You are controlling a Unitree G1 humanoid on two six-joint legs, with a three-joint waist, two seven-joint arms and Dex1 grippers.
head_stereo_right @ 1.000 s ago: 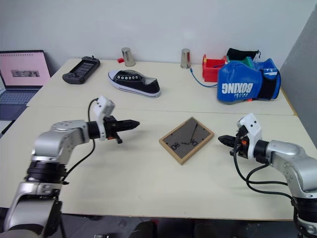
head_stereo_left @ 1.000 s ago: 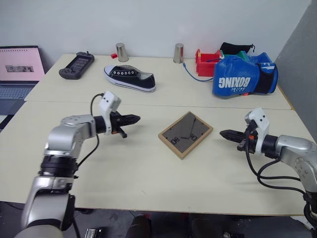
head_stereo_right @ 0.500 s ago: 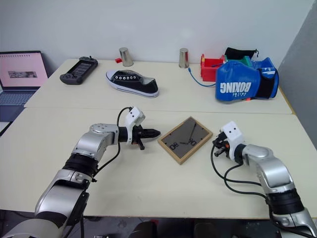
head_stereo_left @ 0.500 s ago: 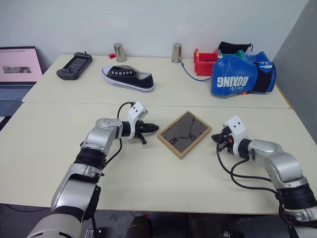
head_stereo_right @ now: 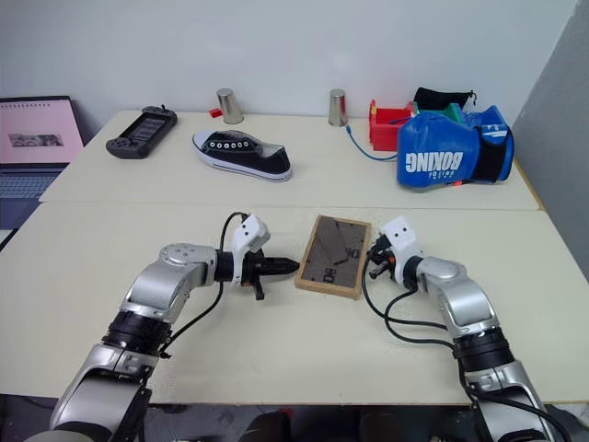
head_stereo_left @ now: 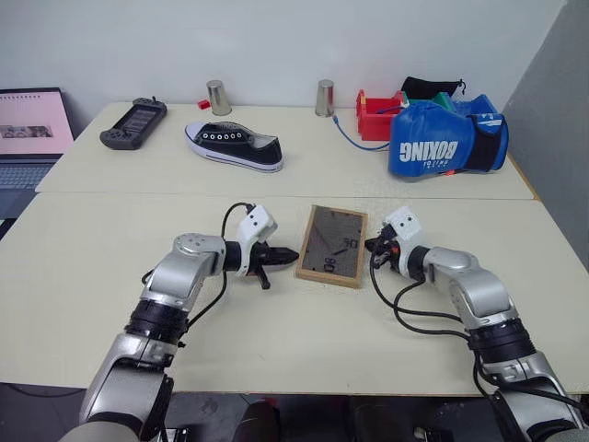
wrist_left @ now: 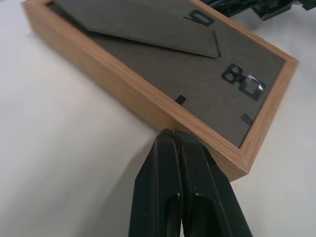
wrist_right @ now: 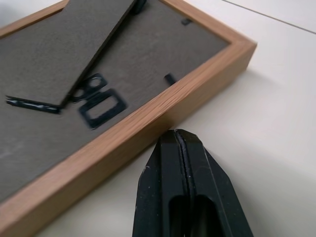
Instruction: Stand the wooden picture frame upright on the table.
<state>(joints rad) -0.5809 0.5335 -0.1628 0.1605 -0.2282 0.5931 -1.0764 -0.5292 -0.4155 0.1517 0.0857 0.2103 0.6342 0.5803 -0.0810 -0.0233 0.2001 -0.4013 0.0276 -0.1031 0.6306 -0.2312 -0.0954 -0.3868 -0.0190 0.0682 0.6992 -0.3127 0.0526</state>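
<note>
The wooden picture frame [head_stereo_left: 333,241] lies flat on the table [head_stereo_left: 276,331] with its dark back panel and folded stand facing up. My left gripper [head_stereo_left: 291,251] is shut, and its tips press against the light-wood side of the frame [wrist_left: 148,106] on the left. My right gripper [head_stereo_left: 371,247] is also shut and meets the opposite side of the frame [wrist_right: 148,131]. The frame sits between the two grippers. Its front is hidden against the table.
Across the far half of the table are a black sneaker [head_stereo_left: 233,147], a blue boxing glove [head_stereo_left: 442,140], a red bin [head_stereo_left: 377,103], two metal cups [head_stereo_left: 218,97], and a handheld game console [head_stereo_left: 133,122]. A laptop [head_stereo_left: 32,124] sits at far left.
Both grippers have come inward to the frame's two sides. The frame has turned from a diamond pose to nearly square with the table edge.
</note>
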